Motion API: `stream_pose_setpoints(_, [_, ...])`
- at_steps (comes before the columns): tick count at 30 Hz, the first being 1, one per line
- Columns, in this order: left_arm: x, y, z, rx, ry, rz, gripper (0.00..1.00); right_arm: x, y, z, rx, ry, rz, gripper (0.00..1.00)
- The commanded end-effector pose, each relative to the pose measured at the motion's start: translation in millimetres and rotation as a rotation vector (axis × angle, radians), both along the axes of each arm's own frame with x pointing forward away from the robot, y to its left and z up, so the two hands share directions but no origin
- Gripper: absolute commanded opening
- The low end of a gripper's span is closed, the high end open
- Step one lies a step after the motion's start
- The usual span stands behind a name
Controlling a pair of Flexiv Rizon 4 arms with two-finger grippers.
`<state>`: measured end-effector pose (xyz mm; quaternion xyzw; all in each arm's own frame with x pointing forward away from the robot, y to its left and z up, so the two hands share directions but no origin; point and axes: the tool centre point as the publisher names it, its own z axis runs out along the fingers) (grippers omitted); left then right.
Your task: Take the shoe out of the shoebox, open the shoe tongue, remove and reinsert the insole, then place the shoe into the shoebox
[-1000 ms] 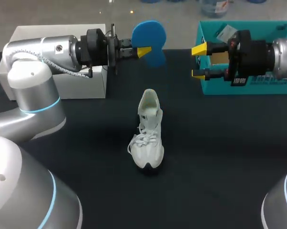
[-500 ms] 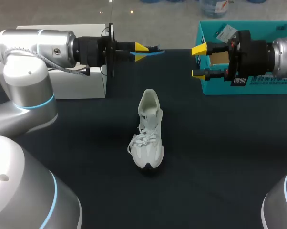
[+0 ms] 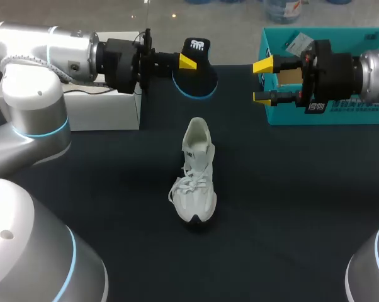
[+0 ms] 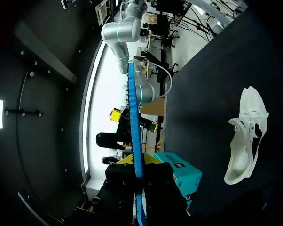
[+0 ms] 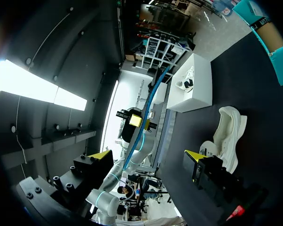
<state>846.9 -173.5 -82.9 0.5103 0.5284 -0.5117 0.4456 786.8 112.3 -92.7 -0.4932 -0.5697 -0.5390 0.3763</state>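
Two arms, two boxes, two shoes and one insole are in view. At the left, a white box (image 3: 82, 107) sits on the dark table (image 3: 290, 207), with the left arm passing over it. The left gripper (image 3: 188, 63) is clamped on the single insole (image 3: 199, 80) and holds it in the air above the far edge of the table, dark face toward the head camera and a blue rim along its lower edge. From the left wrist, the insole (image 4: 134, 136) shows edge-on as a thin blue strip running out from between the fingers.

In the middle, one white shoe (image 3: 196, 179) stands upright on the table, heel toward the far side, laces and toe toward the near side, touching nothing else.

At the right, the right gripper (image 3: 263, 82) hangs empty with its two yellow tips spread wide, just in front of the teal shoebox (image 3: 340, 116), which stands at the far right edge.
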Motion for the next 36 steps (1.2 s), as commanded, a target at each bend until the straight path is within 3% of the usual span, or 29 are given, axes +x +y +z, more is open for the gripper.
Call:
stream_pose_setpoints(1, [-1.0, 0, -8, -0.015, -0.039, 0.004, 0.0, 0.7, 2, -1, -0.001, 0.0, -0.001, 1.0])
stream_pose_setpoints(8, [-2.8, -5, -16, -0.02, -0.096, -0.021, 0.0, 2.2, 2, 0, -0.003, 0.002, -0.001, 1.0])
stream_pose_setpoints(19, [-8.2, -23, -18, -0.04, -0.174, -0.021, 0.0, 27.5, 14, 6, -0.025, 0.002, 0.055, 0.97])
stream_pose_setpoints(22, [-10.3, -29, -19, -0.05, -0.18, -0.019, 0.0, 32.6, 20, 9, -0.026, 0.005, 0.074, 1.0])
stream_pose_setpoints(26, [-8.6, -36, -20, -0.073, -0.177, -0.006, 0.0, 36.3, 28, 10, -0.025, 0.007, 0.091, 0.83])
stream_pose_setpoints(28, [-5.5, -39, -18, -0.086, -0.179, 0.017, 0.0, 37.1, 32, 9, -0.025, 0.012, 0.1, 0.49])
stream_pose_setpoints(36, [-0.2, -51, -18, -0.117, -0.21, 0.05, 0.0, 37.6, 44, 5, -0.026, 0.072, 0.115, 0.43])
